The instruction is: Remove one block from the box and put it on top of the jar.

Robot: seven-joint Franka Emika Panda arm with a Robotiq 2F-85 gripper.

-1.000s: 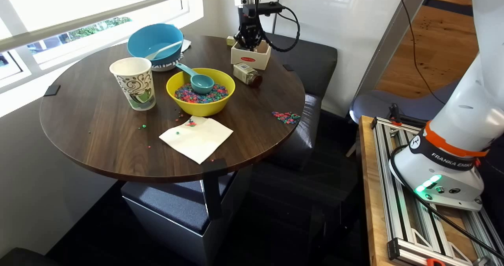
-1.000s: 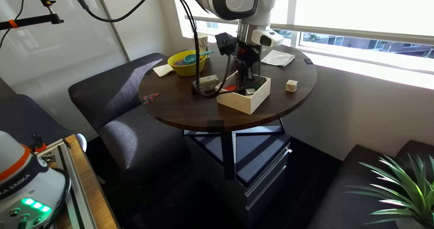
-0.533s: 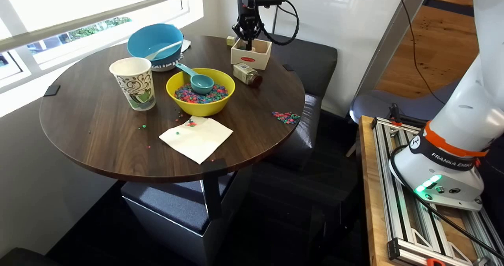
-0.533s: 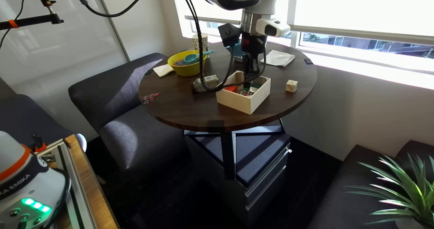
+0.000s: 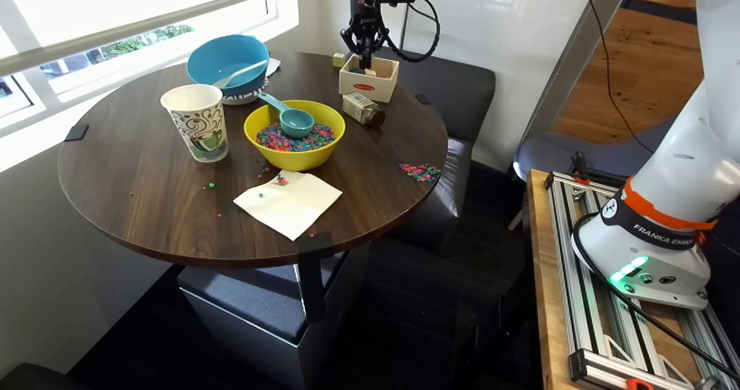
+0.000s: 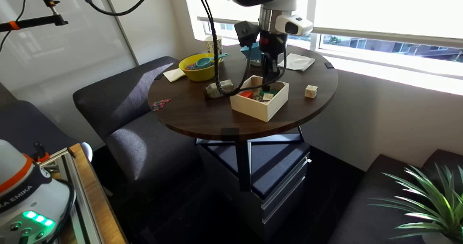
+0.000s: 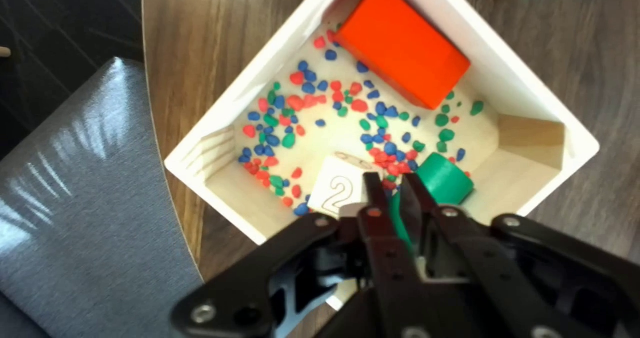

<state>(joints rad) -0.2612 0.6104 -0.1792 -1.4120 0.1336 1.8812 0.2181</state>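
The box (image 5: 365,86) is a pale open wooden tray on the round table, in both exterior views (image 6: 249,108). In the wrist view (image 7: 225,95) it holds a red block (image 7: 402,45), a wooden cube marked 2 (image 7: 337,185), a green cylinder (image 7: 444,178) and scattered coloured bits. My gripper (image 7: 387,178) points down over the box, tips between the cube and the green cylinder. A narrow gap separates the fingers. More green shows through it, apparently below; nothing appears held. The fingers hide part of the cube. The jar (image 5: 359,107) lies on its side beside the box, also there (image 6: 226,85).
Another wooden block (image 6: 310,91) sits on the table beside the box. A yellow bowl (image 5: 295,159) with a teal scoop, a blue bowl (image 5: 228,60), a paper cup (image 5: 199,118) and a napkin (image 5: 289,205) stand farther along. Gripper cables (image 6: 217,56) hang near the jar.
My gripper has risen from deep inside the box to higher up, its tips now about rim level. The cube and other contents stay in the box. The jar has not moved.
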